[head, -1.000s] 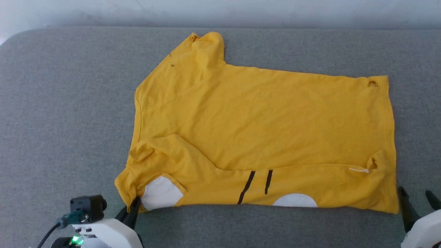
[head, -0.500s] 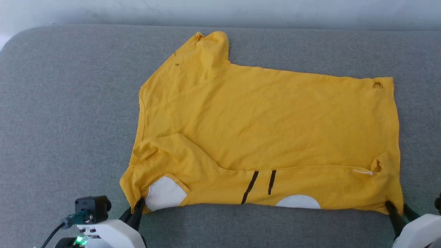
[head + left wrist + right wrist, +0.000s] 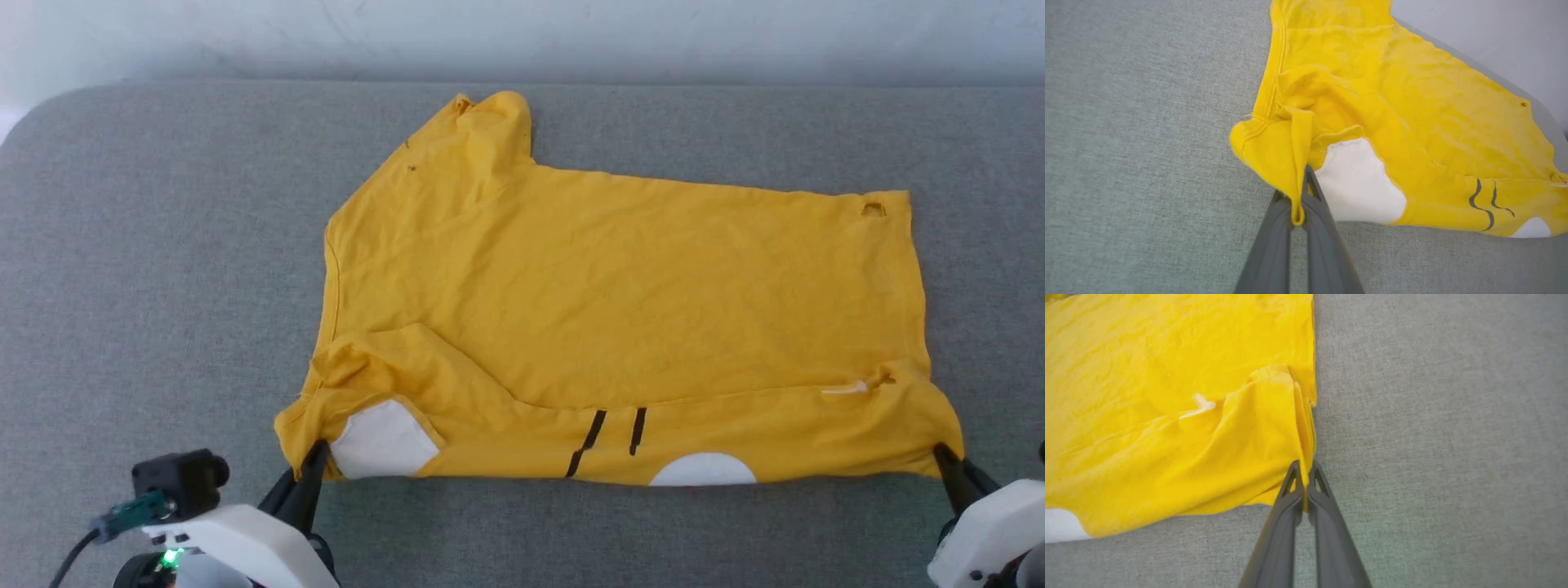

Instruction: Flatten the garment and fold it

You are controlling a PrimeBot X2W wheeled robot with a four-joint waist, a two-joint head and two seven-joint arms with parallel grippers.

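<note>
the garment (image 3: 620, 294) lies spread on the grey bench (image 3: 163, 245), with its near strip turned over so the printed side shows along the front edge. the left end effector (image 3: 314, 461) is closed on a thin pleat of cloth at the near left corner. the right end effector (image 3: 943, 461) is closed on the near right corner. both corners sit a little raised.

risks, as i judge them: each grip holds only a narrow bit of edge, so a quick lift or a hard pull apart could slide the cloth out of one side. if one arm leads, the garment would skew, and the turned-over strip could crease harder rather than flatten. the far sleeve (image 3: 494, 122) is bunched and may drag along crumpled.

count: one garment, two end effectors, two white patches (image 3: 380, 441), two black line marks (image 3: 588, 441), one small white label (image 3: 845, 390).
</note>
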